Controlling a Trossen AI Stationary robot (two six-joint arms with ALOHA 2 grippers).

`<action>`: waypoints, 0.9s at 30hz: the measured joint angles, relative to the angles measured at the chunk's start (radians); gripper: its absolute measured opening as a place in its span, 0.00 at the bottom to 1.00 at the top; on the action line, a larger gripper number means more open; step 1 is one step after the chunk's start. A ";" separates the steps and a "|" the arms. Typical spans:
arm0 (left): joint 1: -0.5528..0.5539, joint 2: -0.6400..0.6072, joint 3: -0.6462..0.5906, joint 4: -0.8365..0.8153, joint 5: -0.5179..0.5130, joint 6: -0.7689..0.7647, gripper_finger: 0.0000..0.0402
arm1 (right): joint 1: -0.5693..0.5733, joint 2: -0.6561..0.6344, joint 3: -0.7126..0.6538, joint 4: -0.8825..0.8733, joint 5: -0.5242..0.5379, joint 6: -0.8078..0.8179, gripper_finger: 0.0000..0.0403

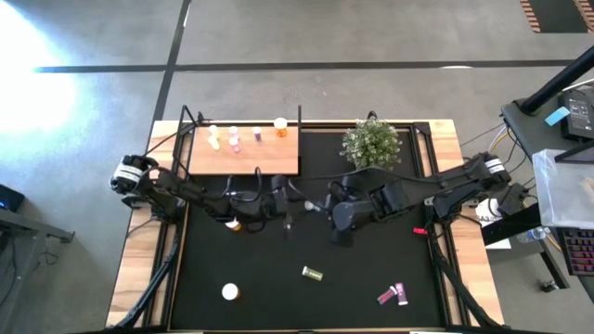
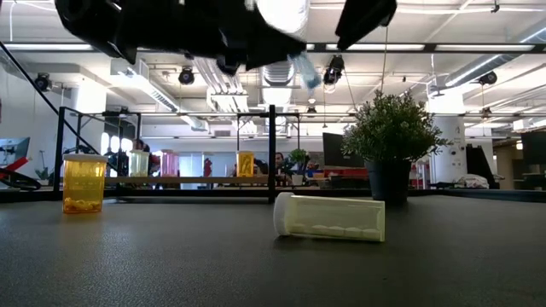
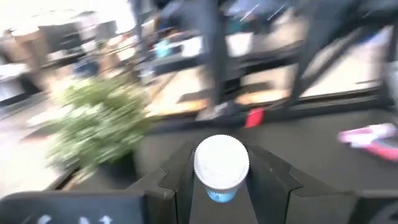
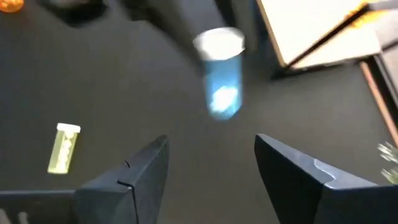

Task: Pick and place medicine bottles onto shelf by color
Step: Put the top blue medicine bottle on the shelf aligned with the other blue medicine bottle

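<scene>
Two grippers meet mid-surface — the left gripper (image 3: pixel 221 186) clamps a blue bottle (image 3: pixel 221 168), apparently cap away from the right gripper (image 4: pixel 211 168), whose fingers stand spread; the shelf (image 1: pixel 243 153) lies far-left.

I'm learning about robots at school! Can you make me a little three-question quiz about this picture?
1. True or false: the left pincer is holding the blue bottle.
2. The right pincer is: A) open B) shut.
3. What green thing stands beside the shelf?

Key: 1 true; 2 A; 3 the plant.
</scene>
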 joint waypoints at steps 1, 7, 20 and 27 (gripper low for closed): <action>0.010 0.000 0.000 -0.018 -0.051 0.000 0.26 | 0.000 -0.002 0.018 -0.034 0.002 0.010 0.57; 0.088 -0.032 0.006 -0.234 -0.354 -0.006 0.26 | 0.000 -0.028 0.051 -0.112 0.034 0.032 0.58; 0.258 -0.245 -0.034 -0.698 -0.297 -0.345 0.26 | 0.000 -0.039 0.042 -0.201 0.200 0.028 0.58; 0.376 -0.256 -0.040 -0.760 -0.296 -0.359 0.26 | -0.001 -0.040 0.042 -0.314 0.312 0.053 0.58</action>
